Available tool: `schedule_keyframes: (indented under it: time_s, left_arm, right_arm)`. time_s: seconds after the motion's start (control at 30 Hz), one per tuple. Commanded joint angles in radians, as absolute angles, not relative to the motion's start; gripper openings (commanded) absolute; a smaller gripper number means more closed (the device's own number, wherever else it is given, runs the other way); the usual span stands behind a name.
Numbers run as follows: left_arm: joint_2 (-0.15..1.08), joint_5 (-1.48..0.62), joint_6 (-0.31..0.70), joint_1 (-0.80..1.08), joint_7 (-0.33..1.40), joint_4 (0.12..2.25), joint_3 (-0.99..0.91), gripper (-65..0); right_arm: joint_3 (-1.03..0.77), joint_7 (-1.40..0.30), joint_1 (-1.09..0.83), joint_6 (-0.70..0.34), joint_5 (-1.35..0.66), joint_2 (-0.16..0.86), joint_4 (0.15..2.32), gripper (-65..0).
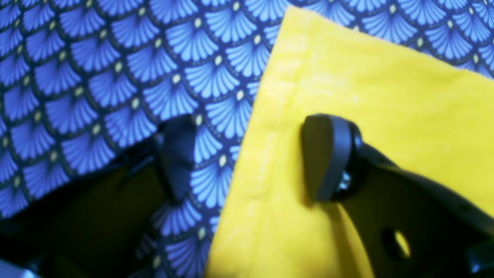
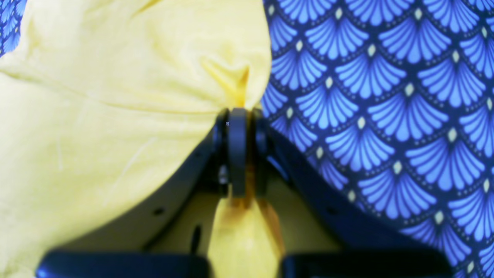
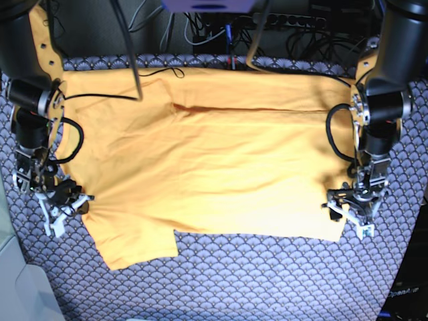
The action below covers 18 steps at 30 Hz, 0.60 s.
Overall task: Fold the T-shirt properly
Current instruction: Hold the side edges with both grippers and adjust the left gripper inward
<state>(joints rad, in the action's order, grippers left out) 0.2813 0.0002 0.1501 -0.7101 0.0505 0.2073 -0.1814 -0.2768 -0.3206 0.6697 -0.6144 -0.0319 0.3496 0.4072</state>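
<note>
Left claw (image 1: 247, 158) stands wide in the left wrist view, one finger (image 1: 177, 158) over the blue fan-patterned cloth (image 1: 96, 77) and the other over the T-shirt (image 1: 366, 88), with the hemmed edge of the shirt running between them (nothing is gripped).

Seen from the right wrist, the right claw (image 2: 238, 150) is pinched tight on a bunched fold of the T-shirt (image 2: 96, 116), fabric puckering just above the fingertips and more of it passing down behind them; patterned cloth (image 2: 386, 96) lies to the right.

From the base view, the T-shirt (image 3: 207, 160) lies spread flat across the cloth-covered desk (image 3: 267, 281), one sleeve near the right claw (image 3: 63, 204) at the picture's left edge. At the picture's right, the left claw (image 3: 351, 210) sits at the shirt's lower corner.
</note>
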Motion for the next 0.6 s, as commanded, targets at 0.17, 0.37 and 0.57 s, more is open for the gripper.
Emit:
schedule_keyframes:
  time_s: [0.17, 0.37, 0.57]
  left_arm:
    - [0.257, 0.067, 0.148, -0.736, 0.056, 0.216, -0.182, -22.7]
    - [0.257, 0.062, 0.148, -0.734, 0.056, 0.216, -0.182, -44.4]
    - [0.260, 0.062, 0.148, -0.734, 0.064, 0.216, -0.183, -65.0]
  right_arm:
    - [-0.277, -0.298, 0.702, -0.616, -0.042, 0.367, 0.424, -65.0]
    - [-0.277, -0.298, 0.700, -0.616, -0.042, 0.367, 0.424, -65.0]
    - [-0.277, -0.298, 0.700, -0.616, -0.042, 0.367, 0.424, -65.0]
